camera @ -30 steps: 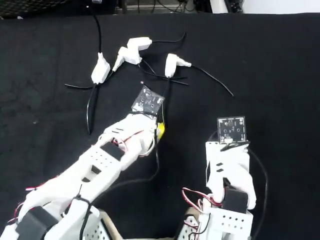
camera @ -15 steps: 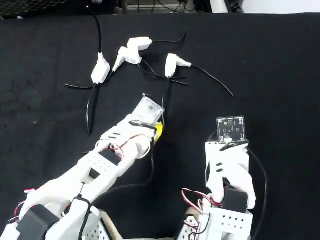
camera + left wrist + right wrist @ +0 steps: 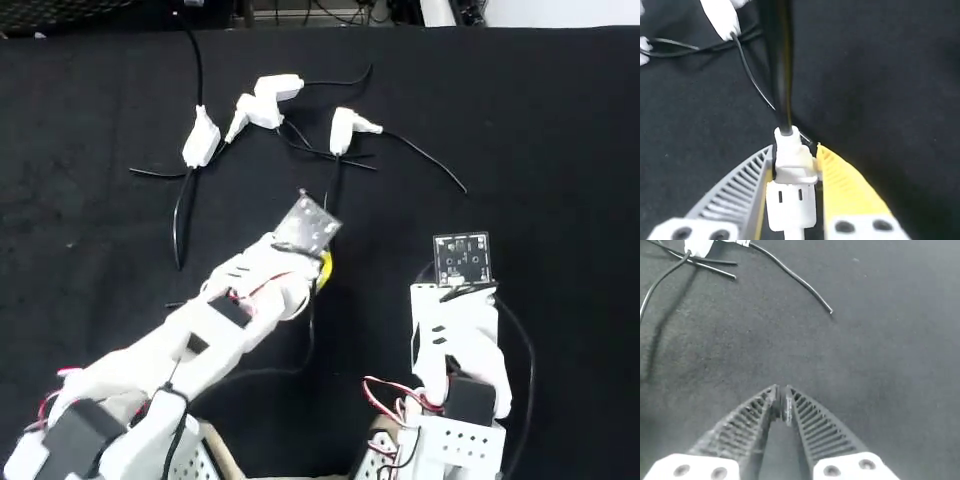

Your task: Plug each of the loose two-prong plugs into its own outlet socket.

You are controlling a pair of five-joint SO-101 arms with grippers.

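- Two-prong plug (image 3: 790, 167): pinched in left end effector (image 3: 794, 155), long axis along the fingers (image 3: 840, 185), cord (image 3: 782, 75) end outward.
- Nearest outlet socket (image 3: 343, 129): ahead of it on the worktop (image 3: 540, 120).
- Right end effector (image 3: 781, 402): pressed together, empty, farther off.

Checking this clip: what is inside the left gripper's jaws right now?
A white plug is clamped in the left gripper, its black cord leading away across the black table. Its prongs cannot be seen; the plug's own body covers them.
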